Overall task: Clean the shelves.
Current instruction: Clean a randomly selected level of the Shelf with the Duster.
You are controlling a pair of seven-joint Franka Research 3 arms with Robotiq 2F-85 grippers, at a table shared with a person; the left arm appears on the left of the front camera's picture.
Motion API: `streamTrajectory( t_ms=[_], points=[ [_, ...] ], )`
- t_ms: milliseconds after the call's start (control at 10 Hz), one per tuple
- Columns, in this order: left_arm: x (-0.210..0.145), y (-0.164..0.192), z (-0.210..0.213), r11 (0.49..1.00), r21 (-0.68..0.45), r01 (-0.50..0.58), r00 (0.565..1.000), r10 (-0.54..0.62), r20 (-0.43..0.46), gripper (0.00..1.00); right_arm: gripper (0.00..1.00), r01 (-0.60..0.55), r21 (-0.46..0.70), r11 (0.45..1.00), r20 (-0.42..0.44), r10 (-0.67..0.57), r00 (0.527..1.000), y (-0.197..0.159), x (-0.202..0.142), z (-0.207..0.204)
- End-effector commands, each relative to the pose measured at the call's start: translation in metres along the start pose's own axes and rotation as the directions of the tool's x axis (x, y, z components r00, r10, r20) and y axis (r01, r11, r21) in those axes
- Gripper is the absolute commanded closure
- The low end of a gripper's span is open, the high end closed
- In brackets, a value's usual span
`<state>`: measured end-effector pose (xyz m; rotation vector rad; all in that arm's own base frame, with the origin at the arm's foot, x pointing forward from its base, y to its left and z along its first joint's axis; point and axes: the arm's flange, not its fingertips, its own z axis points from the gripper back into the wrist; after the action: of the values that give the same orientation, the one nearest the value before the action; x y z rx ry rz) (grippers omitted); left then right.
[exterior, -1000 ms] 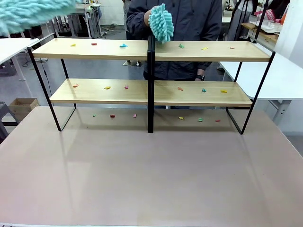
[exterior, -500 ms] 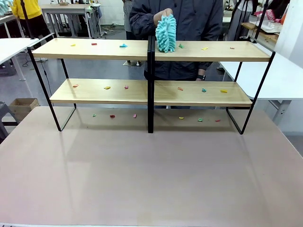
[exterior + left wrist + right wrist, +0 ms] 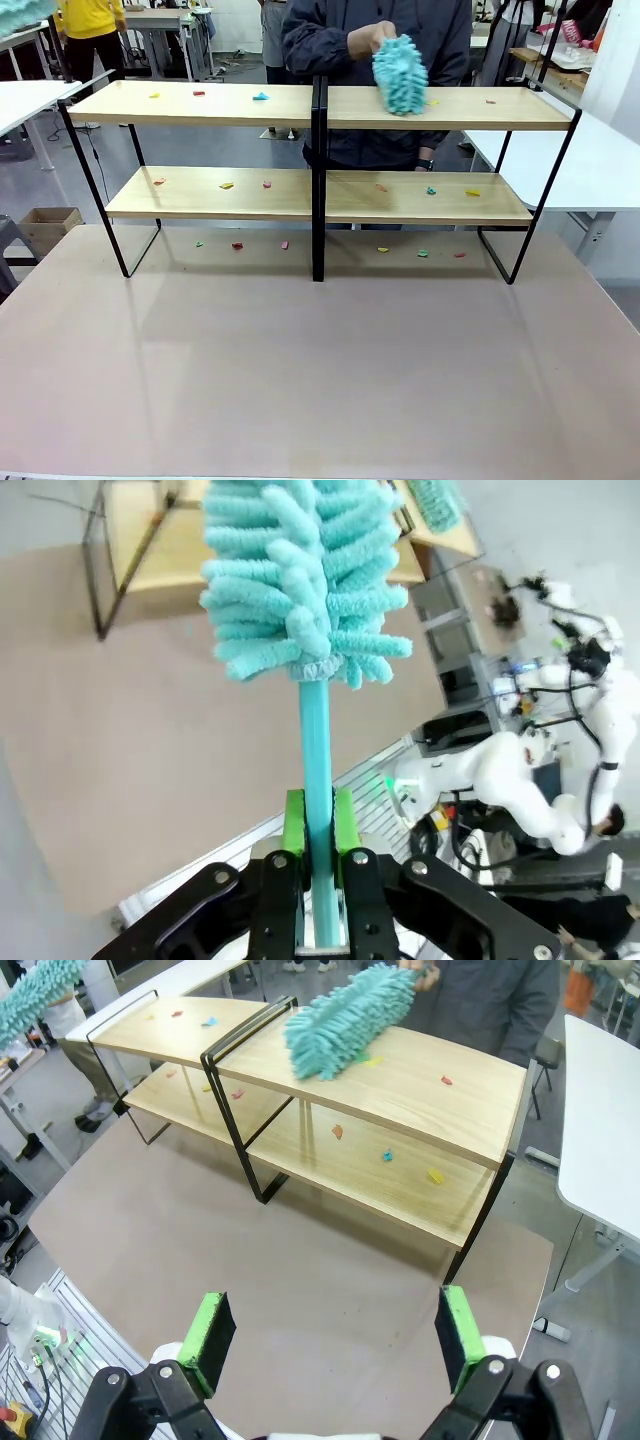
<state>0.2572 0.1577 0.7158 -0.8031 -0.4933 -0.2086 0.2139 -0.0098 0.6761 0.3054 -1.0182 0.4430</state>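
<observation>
Shelves (image 3: 190, 200) stand on the far half of the table (image 3: 320, 370), long axis running left to right across it. They are two racks joined at the middle, with two boards each. Small coloured scraps (image 3: 260, 96) lie on both tiers and on the tabletop underneath. Left gripper (image 3: 318, 810) is clamped on the thin handle of a teal duster (image 3: 300, 570). The handle runs straight out along the fingers, with the fluffy head at the far end, pointing toward one end of the shelves (image 3: 150, 540). In the front view a tuft of this duster (image 3: 20, 12) sits high at the left, off the boards. Right gripper (image 3: 333, 1338) hangs over the table's near side, pads wide apart, holding nothing. Across the table a person's hand (image 3: 368, 40) holds a second duster (image 3: 400, 75) head-down at the top board of the right rack.
</observation>
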Motion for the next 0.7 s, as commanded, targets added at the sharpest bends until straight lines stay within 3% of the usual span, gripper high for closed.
streamTrajectory(
  t_ms=[0, 100, 300, 500, 600],
  points=[
    [0.029, -0.034, -0.04, 0.998, -0.056, -0.008, 0.999, 0.006, -0.046, 0.87, 0.0, 0.001, 0.003, 1.0, 0.0, -0.001, 1.0, 0.0, -0.001, 0.0],
    [0.043, -0.057, -0.07, 0.996, -0.092, -0.014, 0.999, 0.012, -0.03, 0.87, 0.0, 0.001, 0.003, 1.0, 0.0, -0.001, 1.0, 0.0, -0.001, 0.0],
    [0.056, -0.111, -0.144, 0.988, -0.146, -0.058, 0.988, 0.036, -0.153, 0.87, 0.0, 0.001, 0.003, 1.0, 0.0, -0.001, 1.0, 0.0, -0.001, 0.0],
    [0.059, -0.139, -0.196, 0.983, -0.123, -0.134, 0.974, 0.108, -0.198, 0.87, 0.0, 0.001, 0.003, 1.0, 0.0, -0.001, 1.0, 0.0, -0.001, 0.0],
    [0.056, -0.122, -0.159, 0.989, -0.14, -0.041, 0.984, 0.016, -0.178, 0.87, 0.0, 0.001, 0.003, 1.0, 0.0, -0.001, 1.0, 0.0, -0.001, 0.0]
  ],
)
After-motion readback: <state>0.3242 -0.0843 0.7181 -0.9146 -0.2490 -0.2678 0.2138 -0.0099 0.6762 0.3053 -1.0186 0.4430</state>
